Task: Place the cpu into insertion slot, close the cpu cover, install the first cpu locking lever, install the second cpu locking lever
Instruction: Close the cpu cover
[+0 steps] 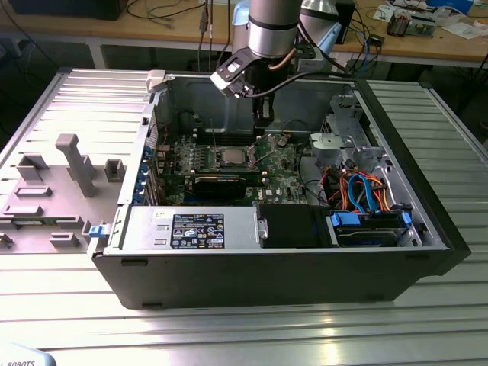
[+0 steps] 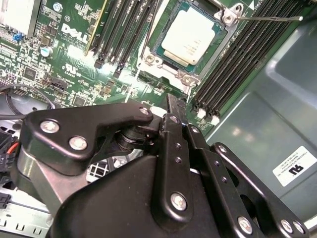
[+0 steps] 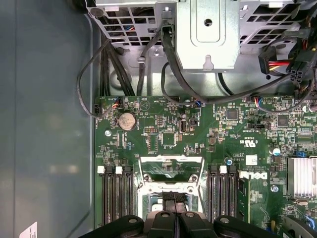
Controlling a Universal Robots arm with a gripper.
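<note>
In the exterior view, an open computer case (image 1: 427, 229) lies on a ribbed metal table (image 1: 229, 328). The arm comes down from the far side. Its gripper (image 1: 263, 118) hangs inside the case over the green motherboard (image 1: 286, 164). The cpu (image 1: 231, 156) sits in the insertion slot (image 1: 244, 163), near the middle of the board. The gripper is just beyond it on the far side, a little to the exterior view's right, and does not touch it. A long black expansion card (image 1: 221, 183) lies on the near side of the slot.

In the second wrist view, the black gripper (image 2: 173, 106) is in front. Its fingers (image 2: 171, 124) are pressed together, and I see nothing between them. Beyond them the cpu (image 2: 190, 35) lies flat in the insertion slot (image 2: 222, 35) with its silver top uncovered. A thin locking lever (image 2: 270, 19) reaches out from one corner of the slot across the black memory slots (image 2: 237, 64).

In the first wrist view, the gripper (image 3: 174, 197) is over the slot, also with the fingers together. Just past its tips is the cpu cover (image 3: 171, 159), lifted off the slot, and the green board shows through its window. Memory slots (image 3: 116, 198) run on both sides.
</note>
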